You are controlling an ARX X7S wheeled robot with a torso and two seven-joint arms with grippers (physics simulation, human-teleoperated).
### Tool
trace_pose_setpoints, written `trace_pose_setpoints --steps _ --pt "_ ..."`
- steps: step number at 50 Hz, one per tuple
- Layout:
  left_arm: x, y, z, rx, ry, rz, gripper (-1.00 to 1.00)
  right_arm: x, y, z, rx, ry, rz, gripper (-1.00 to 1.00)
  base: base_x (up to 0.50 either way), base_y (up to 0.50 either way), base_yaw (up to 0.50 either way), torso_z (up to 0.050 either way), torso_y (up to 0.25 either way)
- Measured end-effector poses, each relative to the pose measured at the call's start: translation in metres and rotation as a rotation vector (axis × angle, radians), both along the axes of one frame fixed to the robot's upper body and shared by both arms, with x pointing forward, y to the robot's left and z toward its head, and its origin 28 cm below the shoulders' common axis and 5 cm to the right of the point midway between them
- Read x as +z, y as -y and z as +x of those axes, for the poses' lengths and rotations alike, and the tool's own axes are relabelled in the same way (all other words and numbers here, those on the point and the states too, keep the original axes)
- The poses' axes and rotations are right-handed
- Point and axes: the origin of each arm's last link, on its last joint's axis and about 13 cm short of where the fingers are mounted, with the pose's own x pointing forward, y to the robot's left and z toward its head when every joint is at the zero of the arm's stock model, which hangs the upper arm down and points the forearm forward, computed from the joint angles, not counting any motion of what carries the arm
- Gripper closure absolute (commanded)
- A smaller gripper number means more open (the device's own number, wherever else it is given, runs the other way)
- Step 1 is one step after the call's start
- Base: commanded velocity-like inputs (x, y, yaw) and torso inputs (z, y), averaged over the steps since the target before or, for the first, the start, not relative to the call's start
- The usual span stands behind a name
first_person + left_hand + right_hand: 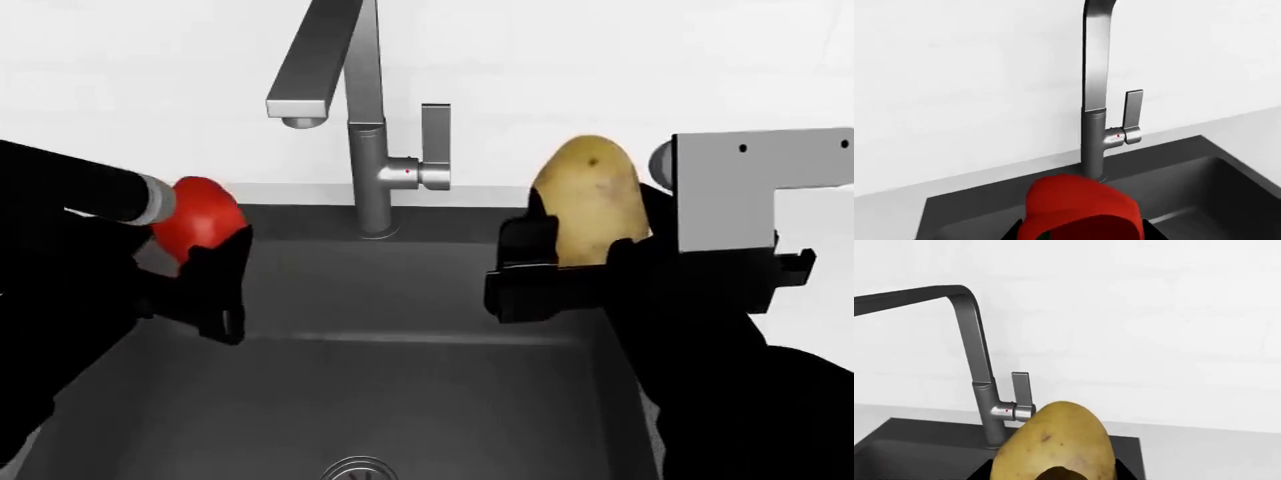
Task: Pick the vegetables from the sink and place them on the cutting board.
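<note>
Red bell pepper (1081,210) fills the near edge of the left wrist view, pinched in the left claw (214,275); from the head view it hangs above the left side of the sink (400,400), clear of the basin floor. On the other side the right claw (567,265) pinches the potato (591,203), which stands roughly upright with its rounded top poking above the fingers (518,270), over the right side of the sink. The right wrist view shows that same potato (1054,445) close up, speckled and smooth.

Outward from both claws, the faucet (354,120) rises between the two arms at the far edge, its spout reaching toward the left and its lever (435,135) on the right. The drain (358,468) sits at the near edge of the head view, and pale bench (894,200) runs behind the sink below a white wall. No cutting board shows in any view, so I cannot say which way it lies.

Both vegetables look lifted, so the carry seems to be the step in hand. To do it well, raise each load above the sink rim before moving sideways, keep the left arm away from the spout, and hold the grip steady, since the potato is heavy and top-exposed and may tip
</note>
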Motion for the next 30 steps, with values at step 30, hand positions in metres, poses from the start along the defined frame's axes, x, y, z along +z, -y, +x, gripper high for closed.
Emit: trace_pose_setpoints --steps 30 --pt "0.010 -0.013 -0.026 0.010 0.053 -0.030 1.00 0.003 0.003 -0.011 -0.008 -0.020 -0.024 1.00 -0.41 -0.01 0.00 0.000 0.000"
